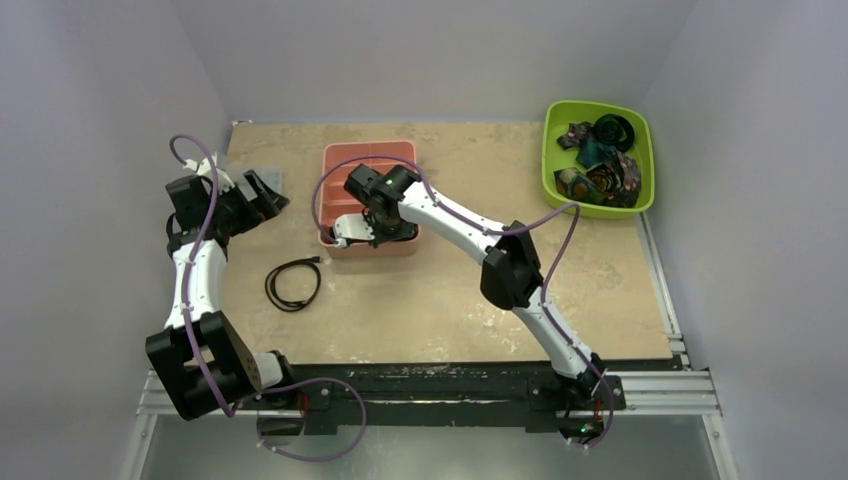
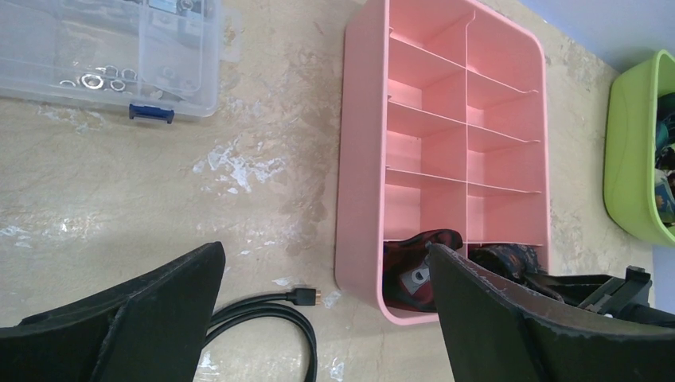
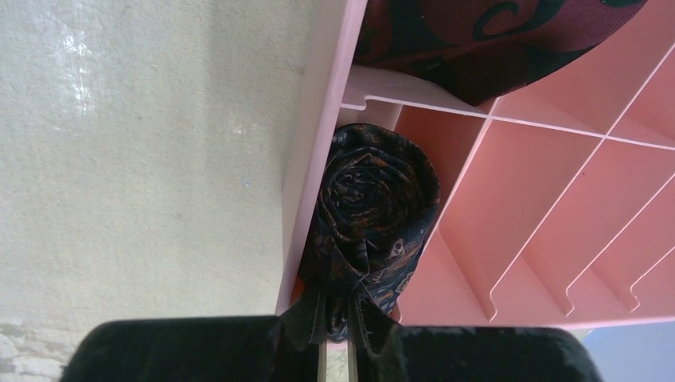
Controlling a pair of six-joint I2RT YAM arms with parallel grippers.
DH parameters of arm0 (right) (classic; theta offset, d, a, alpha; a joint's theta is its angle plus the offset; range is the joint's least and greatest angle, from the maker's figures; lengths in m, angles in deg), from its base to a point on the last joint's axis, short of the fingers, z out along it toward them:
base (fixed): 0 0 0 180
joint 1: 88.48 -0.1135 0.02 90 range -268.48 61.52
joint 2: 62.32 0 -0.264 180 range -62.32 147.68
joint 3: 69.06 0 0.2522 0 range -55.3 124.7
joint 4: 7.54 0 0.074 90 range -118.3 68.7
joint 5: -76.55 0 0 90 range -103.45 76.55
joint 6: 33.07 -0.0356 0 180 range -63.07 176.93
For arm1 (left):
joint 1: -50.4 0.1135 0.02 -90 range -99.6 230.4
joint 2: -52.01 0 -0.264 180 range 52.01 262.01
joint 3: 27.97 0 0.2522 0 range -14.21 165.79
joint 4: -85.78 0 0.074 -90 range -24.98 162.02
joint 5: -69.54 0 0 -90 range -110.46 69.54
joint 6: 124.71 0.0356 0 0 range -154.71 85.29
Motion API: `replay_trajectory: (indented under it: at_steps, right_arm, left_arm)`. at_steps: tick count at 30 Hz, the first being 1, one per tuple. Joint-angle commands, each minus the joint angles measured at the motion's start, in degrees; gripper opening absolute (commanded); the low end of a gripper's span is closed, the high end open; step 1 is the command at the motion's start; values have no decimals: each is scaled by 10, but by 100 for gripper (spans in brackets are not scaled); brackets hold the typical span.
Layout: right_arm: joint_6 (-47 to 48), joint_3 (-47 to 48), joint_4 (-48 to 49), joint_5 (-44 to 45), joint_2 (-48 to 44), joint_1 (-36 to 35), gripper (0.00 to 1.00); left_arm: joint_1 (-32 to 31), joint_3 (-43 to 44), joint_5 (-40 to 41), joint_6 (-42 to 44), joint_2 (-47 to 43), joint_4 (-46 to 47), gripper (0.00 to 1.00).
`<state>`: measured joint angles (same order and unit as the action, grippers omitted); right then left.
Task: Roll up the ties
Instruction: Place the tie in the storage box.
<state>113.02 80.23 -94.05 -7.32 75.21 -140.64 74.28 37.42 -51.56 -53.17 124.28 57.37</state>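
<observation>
Ties [image 1: 600,165] lie heaped in the green bin [image 1: 550,150] at the far right corner of the surface [image 1: 450,300]. One dark patterned coil [image 3: 374,215] sits in a corner compartment at the near end of the pink tray [image 3: 318,159], pressed against the outer wall. Your right gripper [image 3: 334,338] is closed tight on the coil's edge, with fabric bunched between the fingers. A maroon tie [image 3: 493,40] fills the compartment beside it in the same row. The tray stands toward the far edge, left of centre. Your left gripper [image 2: 325,267] hangs at full spread near the left edge, with nothing in it. A black cable [image 1: 293,283] lies between the tray and the near edge. A clear box [image 2: 111,56] sits by the far left corner.
</observation>
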Motion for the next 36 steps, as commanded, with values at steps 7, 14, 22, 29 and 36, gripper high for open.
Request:
replay_trajectory:
  at_steps: [7,14,22,29,36]
  right_arm:
    - [-13,38,23,5,13,-2,27]
    - [-8,42,30,6,-8,-1,43]
    - [-9,49,24,-18,-28,-1,43]
    - [-9,45,32,-44,-44,-1,42]
    - [-6,47,34,-51,-55,0,42]
  left_arm:
    - [4,-11,-21,-4,-12,21,100]
    - [4,-12,-24,-8,-14,26,100]
    - [4,-12,-28,-11,-13,30,100]
    - [4,-17,-31,-11,-18,31,100]
    - [4,-21,-32,-9,-22,34,100]
